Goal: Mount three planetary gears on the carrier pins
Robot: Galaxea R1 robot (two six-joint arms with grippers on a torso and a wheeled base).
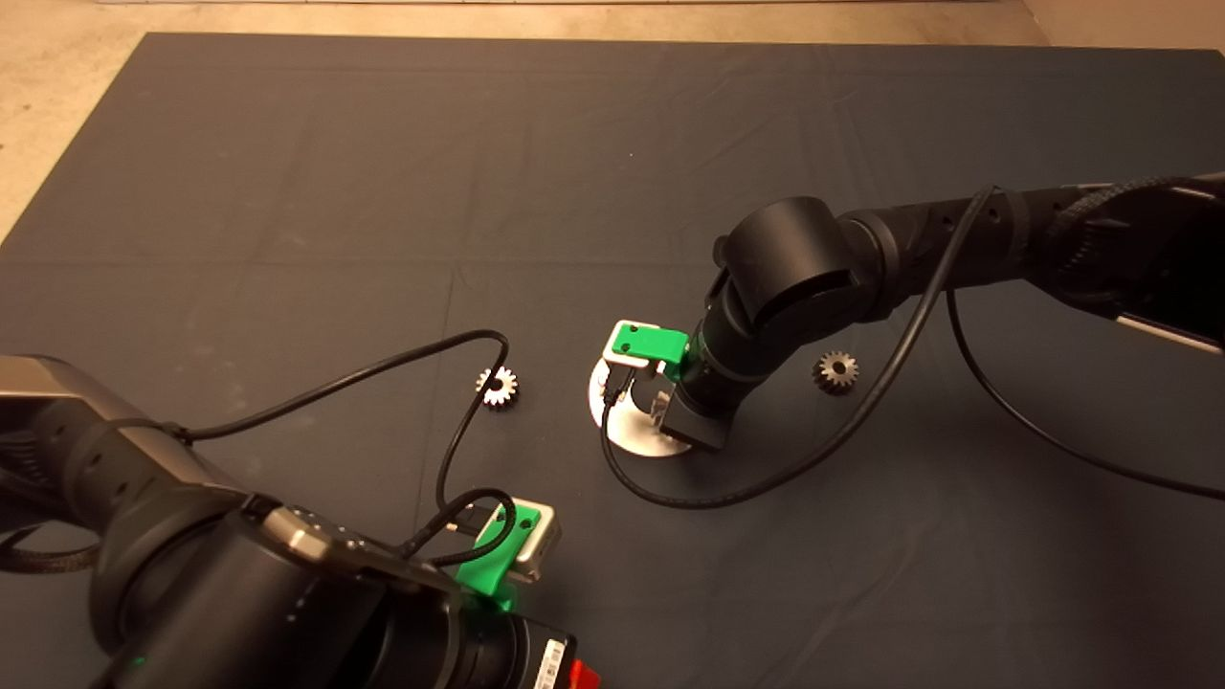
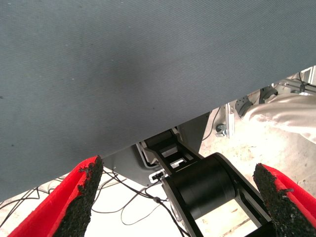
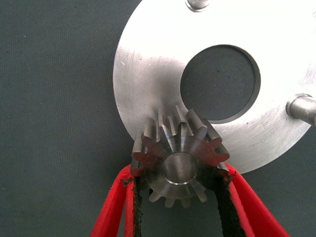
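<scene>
My right gripper (image 3: 180, 173) is shut on a planetary gear (image 3: 180, 165), gripped by its toothed sides. It holds the gear at the rim of the shiny silver disc (image 3: 148, 64), beside the round centre hole. Two carrier pins (image 3: 302, 107) (image 3: 197, 4) stand bare on the disc. Whether a pin sits in the held gear's bore, I cannot tell. From the head view the right wrist covers most of the disc (image 1: 636, 435). Two more planetary gears lie flat on the mat, one left of the disc (image 1: 498, 388) and one right of it (image 1: 836, 370). My left gripper (image 2: 180, 202) waits open at the lower left.
Black cables loop over the mat (image 1: 287, 191) near the left gear and in front of the disc (image 1: 670, 498). Bare floor borders the mat's far and left edges. The left wrist view shows the mat's edge, the robot's black base (image 2: 202, 187) and pale fabric (image 2: 286, 111), perhaps a person's leg.
</scene>
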